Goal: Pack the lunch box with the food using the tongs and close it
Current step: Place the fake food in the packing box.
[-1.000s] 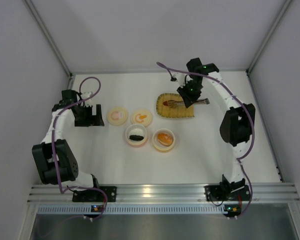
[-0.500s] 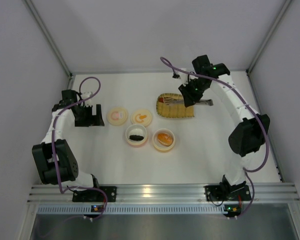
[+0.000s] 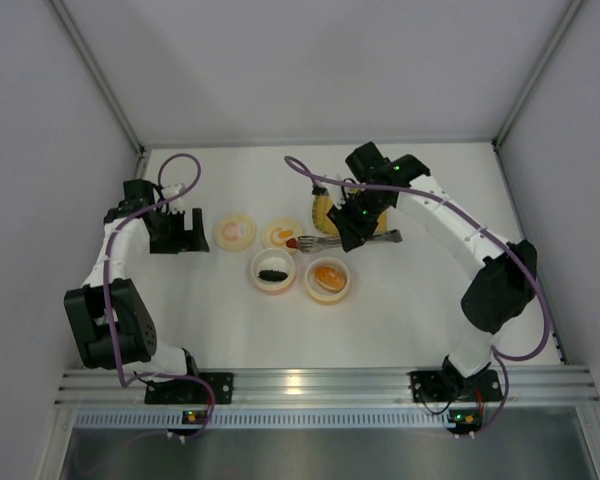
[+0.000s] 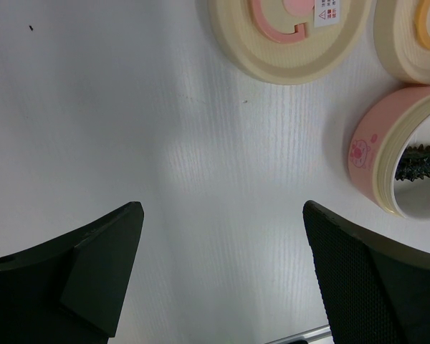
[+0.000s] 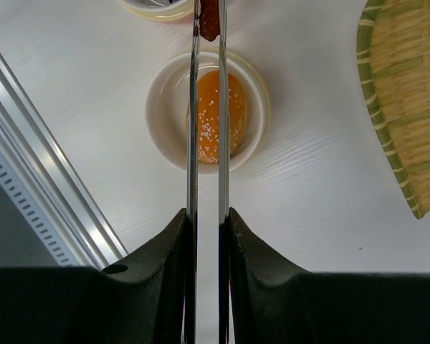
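Observation:
My right gripper (image 3: 348,232) (image 5: 206,211) is shut on the silver tongs (image 3: 325,240) (image 5: 193,129). The tongs' tips pinch a reddish-pink food piece (image 3: 293,243) (image 5: 209,20). This piece hangs between the orange-ringed lid (image 3: 282,235) and the two round lunch box cups. One cup (image 3: 327,280) (image 5: 165,122) holds an orange rounded piece (image 5: 233,107). The other cup (image 3: 272,270) (image 4: 376,154) holds a dark brown piece (image 4: 419,161). My left gripper (image 3: 190,232) (image 4: 222,276) stands open over bare table at the left, apart from everything.
A pink-ringed lid (image 3: 234,231) (image 4: 290,43) lies left of the orange-ringed one (image 4: 416,43). The yellow ribbed tray (image 3: 322,208) (image 5: 405,93) sits behind my right arm, partly hidden. White walls enclose the table; a metal rail (image 3: 300,385) runs along the near edge.
My right arm has swung left from over the yellow tray, carrying the tongs with the reddish-pink piece towards the cups. The left arm has not moved.

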Controlling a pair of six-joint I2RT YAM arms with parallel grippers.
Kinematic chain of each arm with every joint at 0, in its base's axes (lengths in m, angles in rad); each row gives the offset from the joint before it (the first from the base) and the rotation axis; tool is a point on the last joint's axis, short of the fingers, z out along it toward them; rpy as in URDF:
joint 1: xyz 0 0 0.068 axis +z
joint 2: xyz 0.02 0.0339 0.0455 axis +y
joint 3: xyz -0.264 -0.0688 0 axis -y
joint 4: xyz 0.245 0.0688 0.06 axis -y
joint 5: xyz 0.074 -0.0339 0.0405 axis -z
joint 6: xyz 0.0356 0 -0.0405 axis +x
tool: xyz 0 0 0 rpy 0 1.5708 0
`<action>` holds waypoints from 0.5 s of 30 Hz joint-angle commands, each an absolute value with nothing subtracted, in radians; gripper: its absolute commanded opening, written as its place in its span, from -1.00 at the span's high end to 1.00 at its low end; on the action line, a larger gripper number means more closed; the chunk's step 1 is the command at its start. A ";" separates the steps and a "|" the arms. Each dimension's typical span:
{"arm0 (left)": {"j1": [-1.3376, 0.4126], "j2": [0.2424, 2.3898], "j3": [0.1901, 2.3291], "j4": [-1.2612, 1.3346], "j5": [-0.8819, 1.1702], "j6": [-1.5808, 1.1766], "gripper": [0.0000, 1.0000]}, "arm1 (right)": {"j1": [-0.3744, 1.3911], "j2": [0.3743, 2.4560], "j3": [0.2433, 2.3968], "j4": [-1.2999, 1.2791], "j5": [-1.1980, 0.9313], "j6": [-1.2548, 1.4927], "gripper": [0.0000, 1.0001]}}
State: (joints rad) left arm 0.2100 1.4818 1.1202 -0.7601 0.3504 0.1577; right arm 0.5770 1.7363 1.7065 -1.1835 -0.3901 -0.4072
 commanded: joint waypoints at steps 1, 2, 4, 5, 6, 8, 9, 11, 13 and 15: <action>0.215 1.453 1.121 -0.738 0.365 0.153 -0.96 | 0.623 1.692 1.706 -1.086 -0.397 -0.361 1.00; 0.215 1.453 1.120 -0.736 0.364 0.152 -0.96 | 0.646 1.693 1.706 -1.083 -0.375 -0.356 1.00; 0.215 1.450 1.115 -0.735 0.362 0.155 -0.96 | 0.669 1.703 1.709 -1.077 -0.357 -0.345 1.00; 0.215 1.448 1.115 -0.735 0.362 0.155 -0.96 | 0.690 1.706 1.712 -1.075 -0.348 -0.342 1.00; 0.215 1.450 1.114 -0.735 0.362 0.155 -0.96 | 0.699 1.713 1.712 -1.074 -0.344 -0.339 1.00; 0.215 1.448 1.111 -0.730 0.364 0.153 -0.96 | 0.722 1.723 1.712 -1.068 -0.328 -0.327 1.00; 0.215 1.448 1.109 -0.729 0.365 0.150 -0.96 | 0.730 1.735 1.715 -1.065 -0.324 -0.324 1.00; 0.215 1.451 1.106 -0.726 0.368 0.150 -0.96 | 0.742 1.752 1.720 -1.051 -0.310 -0.305 1.00; 0.215 1.453 1.104 -0.726 0.367 0.152 -0.96 | 0.750 1.767 1.736 -1.045 -0.299 -0.287 1.00; 0.215 1.453 1.106 -0.724 0.367 0.153 -0.96 | 0.759 1.792 1.753 -1.046 -0.288 -0.282 1.00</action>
